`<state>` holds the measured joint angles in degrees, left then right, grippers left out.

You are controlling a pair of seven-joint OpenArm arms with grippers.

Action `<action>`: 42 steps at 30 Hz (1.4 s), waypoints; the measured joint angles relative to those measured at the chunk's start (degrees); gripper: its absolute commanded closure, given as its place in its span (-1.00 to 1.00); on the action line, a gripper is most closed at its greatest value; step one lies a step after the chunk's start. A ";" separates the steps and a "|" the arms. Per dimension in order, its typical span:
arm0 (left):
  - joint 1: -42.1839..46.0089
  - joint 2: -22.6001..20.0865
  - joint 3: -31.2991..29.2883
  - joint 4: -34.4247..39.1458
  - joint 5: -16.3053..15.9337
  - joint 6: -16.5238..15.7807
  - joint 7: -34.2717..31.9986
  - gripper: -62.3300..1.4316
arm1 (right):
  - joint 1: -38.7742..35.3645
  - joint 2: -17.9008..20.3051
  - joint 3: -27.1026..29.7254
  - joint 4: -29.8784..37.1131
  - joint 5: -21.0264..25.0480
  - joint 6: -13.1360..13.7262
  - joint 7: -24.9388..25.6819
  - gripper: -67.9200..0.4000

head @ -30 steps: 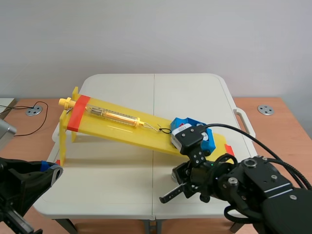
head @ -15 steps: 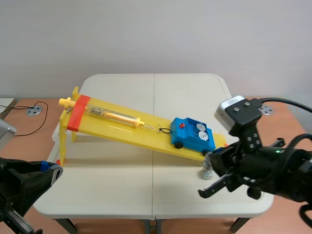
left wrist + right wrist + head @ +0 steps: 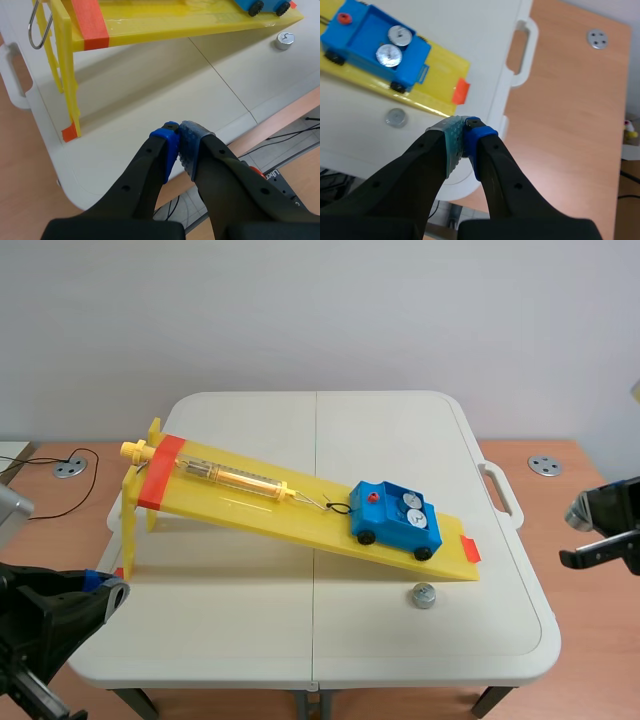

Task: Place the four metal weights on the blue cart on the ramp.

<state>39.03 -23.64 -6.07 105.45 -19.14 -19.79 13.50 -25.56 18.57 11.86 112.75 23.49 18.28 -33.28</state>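
Observation:
The blue cart [image 3: 395,520] sits low on the yellow ramp [image 3: 250,495], hooked to a spring scale [image 3: 225,476]. Two round metal weights [image 3: 399,35] [image 3: 388,55] lie in the cart's tray [image 3: 362,35]. A third weight [image 3: 424,595] rests on the white table just below the ramp's low end, also visible as a small metal disc [image 3: 396,118] ahead of my right gripper [image 3: 463,131]. That gripper is shut on nothing and sits off the table's right edge [image 3: 590,540]. My left gripper [image 3: 179,142] is shut and empty near the table's front left corner [image 3: 105,595].
The ramp stands on yellow legs [image 3: 70,95] at its high end, with orange tape [image 3: 158,472] across it. The white folding table [image 3: 320,640] has a handle [image 3: 500,490] on its right side. Wooden surfaces flank it.
My right arm has drawn back from the cart to beyond the table's right edge, uncovering the cart and the weight on the table. The left arm has stayed put.

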 measured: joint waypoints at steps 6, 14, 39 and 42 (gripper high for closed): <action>0.02 0.00 0.00 0.00 0.00 0.00 0.02 0.84 | 7.15 -0.52 -4.22 -4.02 -3.06 -1.42 0.42 0.97; 0.02 0.00 0.00 0.00 0.00 0.00 0.00 0.84 | 16.74 -5.84 -13.38 -13.84 -9.46 -3.21 1.25 0.96; 0.02 0.00 0.00 0.00 0.00 0.00 0.02 0.84 | 30.45 -15.23 -25.31 -33.99 -19.26 -8.52 4.57 0.96; 0.02 0.00 0.00 0.00 0.00 0.00 0.02 0.84 | 30.45 -15.23 -25.49 -35.01 -19.26 -8.63 5.90 0.96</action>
<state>39.05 -23.64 -6.07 105.45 -19.14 -19.79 13.52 4.89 3.33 -13.63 77.73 4.23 9.65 -27.38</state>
